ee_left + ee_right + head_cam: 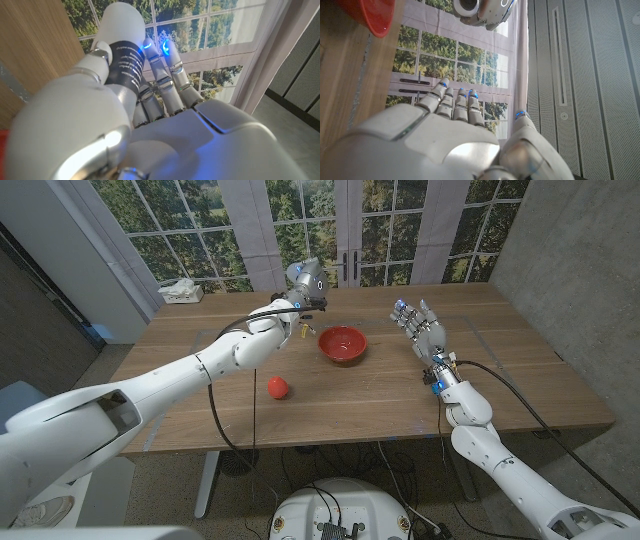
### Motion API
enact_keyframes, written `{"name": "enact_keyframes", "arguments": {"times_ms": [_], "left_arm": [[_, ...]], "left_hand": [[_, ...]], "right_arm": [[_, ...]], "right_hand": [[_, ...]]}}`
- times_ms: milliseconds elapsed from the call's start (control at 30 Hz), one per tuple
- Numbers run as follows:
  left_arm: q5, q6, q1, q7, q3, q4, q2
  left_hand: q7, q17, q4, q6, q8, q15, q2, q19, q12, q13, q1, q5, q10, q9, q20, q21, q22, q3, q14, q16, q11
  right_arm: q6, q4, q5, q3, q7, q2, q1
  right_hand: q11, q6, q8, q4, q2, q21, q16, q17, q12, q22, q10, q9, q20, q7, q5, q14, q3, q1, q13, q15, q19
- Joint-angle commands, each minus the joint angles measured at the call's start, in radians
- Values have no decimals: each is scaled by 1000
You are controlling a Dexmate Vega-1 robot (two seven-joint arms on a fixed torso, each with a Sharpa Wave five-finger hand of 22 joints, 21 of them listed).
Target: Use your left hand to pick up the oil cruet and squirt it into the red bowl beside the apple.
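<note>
Right hand (pixel 445 145) empty, fingers (pixel 456 105) extended and apart. Red bowl (pixel 367 15) on wooden table (pixel 340 90); windows beyond.

Three cameras: one on the head, one on each wrist.
The head view looks down over the tabletop (pixel 400 395) toward the windows at 12 o'clock. Each wrist view sits close behind its own robot hand, turned, facing those windows. The right wrist and head views share the red bowl (pixel 367 15) (pixel 342 344).
</note>
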Motion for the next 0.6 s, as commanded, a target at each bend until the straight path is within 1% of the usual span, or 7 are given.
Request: {"name": "enact_keyframes", "arguments": {"times_ms": [33,400,600], "left_arm": [[-23,158,63,40,-42,43,-52],[-153,260,142,95,-103,5,-85],[-215,291,175,92,-129,-19,-107]], "left_hand": [[1,-1,1,12,-4,-104,49,6,1,202,34,0,7,0,-130,-6,1,-4,-13,-1,-11],[3,-13,1,22,-12,-104,54,9,3,188,21,2,10,-5,-132,-11,1,-4,-8,-4,-12],[8,-20,3,32,-16,-104,58,13,6,180,10,3,16,-7,-132,-13,2,-5,-4,-5,-11]], "right_arm": [[-27,-32,-31,-8,-41,-21,-2],[-55,-62,-62,-16,-84,-37,-4],[-67,-83,-75,-18,-107,-46,-10]], "right_hand": [[-2,0,5,-6,-3,0,5,3,1,3,4,3,6,-6,-1,5,0,-6,2,8,4],[-2,1,5,-7,-3,-1,5,3,1,3,4,3,7,-6,-1,3,1,-6,2,7,3],[-2,0,4,-8,-3,-1,5,2,1,3,4,3,7,-6,-1,3,1,-6,2,6,4]]}}
